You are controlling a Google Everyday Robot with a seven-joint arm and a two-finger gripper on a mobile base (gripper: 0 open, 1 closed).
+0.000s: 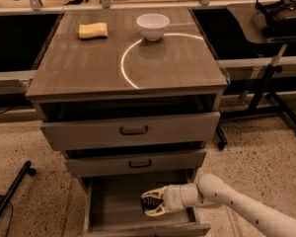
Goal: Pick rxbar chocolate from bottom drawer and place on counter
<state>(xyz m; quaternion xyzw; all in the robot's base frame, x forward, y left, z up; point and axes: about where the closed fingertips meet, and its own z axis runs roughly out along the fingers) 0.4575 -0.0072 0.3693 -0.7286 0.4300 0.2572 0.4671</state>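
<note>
The chocolate bar (149,203) is held up off the floor of the bottom drawer (111,206), showing as a small dark wrapper with pale print. We are judging it to be light, thin and a little bendy, with a slick film wrapper that could slide under a glancing touch. It is not fragile, though a hard squeeze would probably dent it. We are thinking the best hold is across its short width, near the middle of its length, so it hangs level and does not swing.

The gripper (146,205) is sitting down inside the drawer right at the bar, with its fingers (154,193) closed on it, one toward 12 o'clock of the bar and the other toward 6 o'clock. They are holding it between them. The pale arm (222,196) is reaching in from about 4 o'clock, over the drawer's right side.

Directly at 12 o'clock of the bar, the middle drawer (135,163) and the top drawer (133,130) are both standing partly pulled out. The middle one is overhanging the back of the bottom drawer, so we are expecting the lift to need a pull toward 6 o'clock first.

Higher up, the counter (79,68) is carrying a yellow sponge (93,30) toward 11 o'clock and a white bowl (153,25) toward 12 o'clock, with bare wood lying in front of them.
</note>
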